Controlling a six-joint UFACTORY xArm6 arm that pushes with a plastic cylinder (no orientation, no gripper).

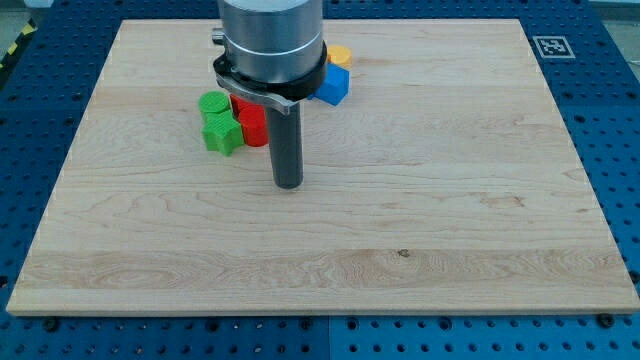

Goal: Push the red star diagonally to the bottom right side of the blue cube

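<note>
My tip [288, 184], the blunt lower end of a straight dark matte rod, sits on the pale wooden table [420, 200], w/ fine horizontal grain and one small dark knot toward the view's bottom. No claw on this arm, just the rod under a wide grey metal cylinder [271, 40], so nothing to be apart or together.

Blocks cluster near the view's top, left of centre. The red plastic block [252, 128] lies just up-left of the tip, near it but apart as far as can be judged; part of it is hidden behind the rod and collar, so its star shape can't be confirmed. Touching its left side: a green star-shaped plastic block [222, 133], w/ a rounder green block [213, 103] right above it. The blue plastic cube [334, 86] sits on the other side of the rod, up-right of the tip, well apart from it. An orange/yellow block [340, 55] peeks out just above the cube, shape unclear.

Around the table: blue perforated metal base [615, 120] w/ regular holes. A black-and-white square marker tag [551, 46] on the base just outside the table's top right corner. Yellow-black hazard striping [14, 48] at the view's top left.
</note>
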